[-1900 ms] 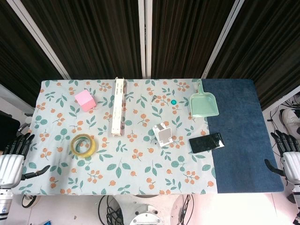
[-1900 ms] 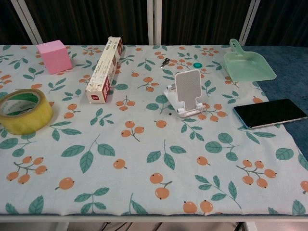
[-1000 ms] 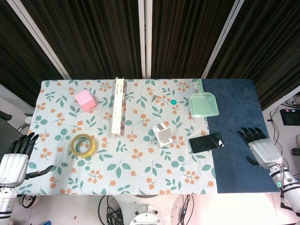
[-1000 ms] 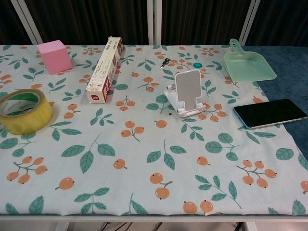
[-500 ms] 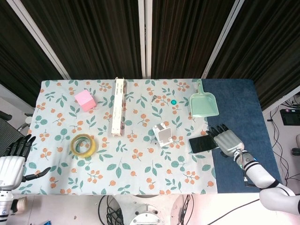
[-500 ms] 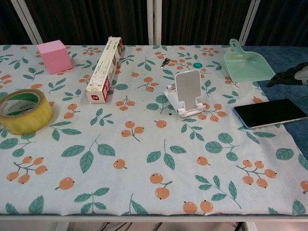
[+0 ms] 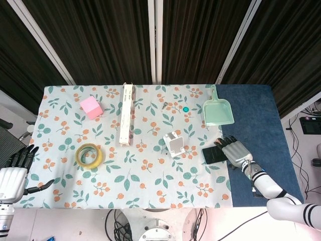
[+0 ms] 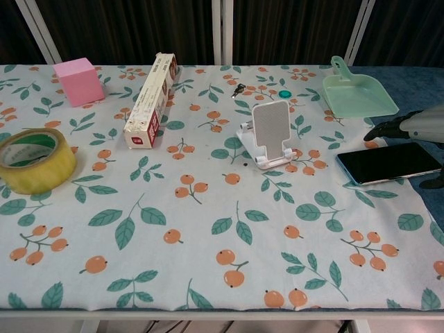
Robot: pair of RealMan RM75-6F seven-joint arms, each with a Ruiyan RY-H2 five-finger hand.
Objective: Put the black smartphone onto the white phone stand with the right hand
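Observation:
The black smartphone (image 7: 212, 154) (image 8: 388, 163) lies flat at the seam between the floral cloth and the blue mat. The white phone stand (image 7: 174, 143) (image 8: 270, 132) stands upright just to its left, with nothing on it. My right hand (image 7: 234, 150) (image 8: 420, 126) hovers over the phone's right end with fingers stretched out and thumb apart, holding nothing. In the head view it hides the phone's right part. My left hand (image 7: 12, 175) hangs off the table's left edge, fingers spread and empty.
A green dustpan (image 7: 217, 110) (image 8: 357, 94) lies behind the phone. A small teal cap (image 7: 185, 108) sits behind the stand. Further left are a long box (image 7: 126, 114), a pink cube (image 7: 91, 107) and a yellow tape roll (image 7: 89, 155).
My right hand has come in from off the table's right side and now reaches over the phone's right end. Phone, stand and left hand have stayed put.

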